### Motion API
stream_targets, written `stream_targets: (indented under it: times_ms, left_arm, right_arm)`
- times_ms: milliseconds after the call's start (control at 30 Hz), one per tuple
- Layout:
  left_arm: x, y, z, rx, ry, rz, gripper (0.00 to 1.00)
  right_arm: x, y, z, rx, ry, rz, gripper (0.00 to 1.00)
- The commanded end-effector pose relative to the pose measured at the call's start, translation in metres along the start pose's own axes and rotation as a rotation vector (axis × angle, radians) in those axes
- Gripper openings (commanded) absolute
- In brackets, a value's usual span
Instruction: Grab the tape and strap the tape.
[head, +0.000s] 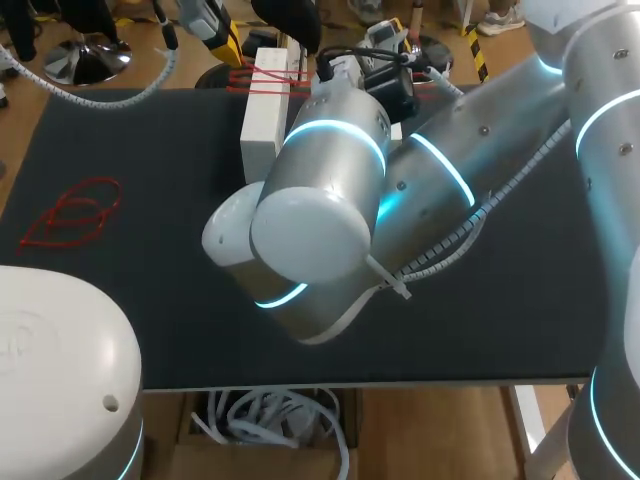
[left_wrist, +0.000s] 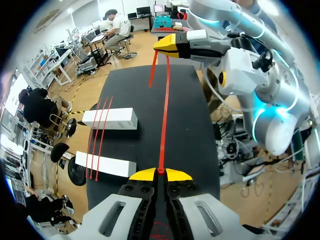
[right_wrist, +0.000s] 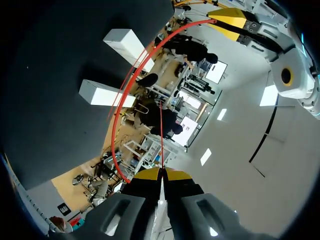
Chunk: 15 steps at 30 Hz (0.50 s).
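1. The left gripper (left_wrist: 160, 174) has its yellow tips pressed together on the red tape (left_wrist: 164, 115), which enters right between them.
2. From there the tape runs taut and straight ahead, above the black table (left_wrist: 195, 130), to the right gripper (left_wrist: 172, 44), which is held out over the table's far end. A second, shorter red strand slants away from that gripper's tips.
3. In the right wrist view, the right gripper's own tips are also together, with a thin red strand coming out from between them. A longer red arc curves from just beside them up to the left gripper's yellow tip.
4. Two white blocks lie on the table beside the taut strand, parallel to each other and apart: the near block (left_wrist: 105, 166) and the far block (left_wrist: 110, 118). Several thin red strands cross over both.
5. In the head view, the right arm (head: 330, 190) comes in from the right and fills the middle of the frame, hiding much of the table. At the top centre a white block shows, with red strands beside it.
6. A loose tangle of red loops (head: 65, 212) lies flat on the table at the middle left of the head view, well apart from the blocks.
7. The white housing of the left arm (head: 50, 370) sits in the lower left corner.
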<state>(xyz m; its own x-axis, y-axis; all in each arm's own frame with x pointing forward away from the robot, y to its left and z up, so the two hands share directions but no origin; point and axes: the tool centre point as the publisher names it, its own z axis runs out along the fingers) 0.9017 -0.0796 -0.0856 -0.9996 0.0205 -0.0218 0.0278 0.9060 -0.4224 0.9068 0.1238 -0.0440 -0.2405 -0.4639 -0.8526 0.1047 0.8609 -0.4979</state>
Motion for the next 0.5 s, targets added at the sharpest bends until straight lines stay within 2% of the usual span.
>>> stream_targets:
  times_ms: [33,100,200,500]
  left_arm:
    - [0.001,0.0,-0.001,-0.004,0.0,-0.002,0.0]
    - [0.001,0.0,-0.001,-0.004,0.0,-0.002,0.0]
    - [0.001,0.0,-0.001,-0.004,0.0,-0.002,0.0]
    - [0.001,0.0,-0.001,-0.004,0.0,-0.002,0.0]
  right_arm:
    - [-0.003,-0.001,-0.001,-0.002,0.004,-0.004,0.0]
    - [-0.007,0.001,-0.006,-0.001,-0.053,0.011,0.0]
    - [-0.012,0.003,-0.011,0.006,-0.093,0.036,0.0]
    - [-0.024,0.013,-0.024,-0.016,-0.138,0.065,0.0]
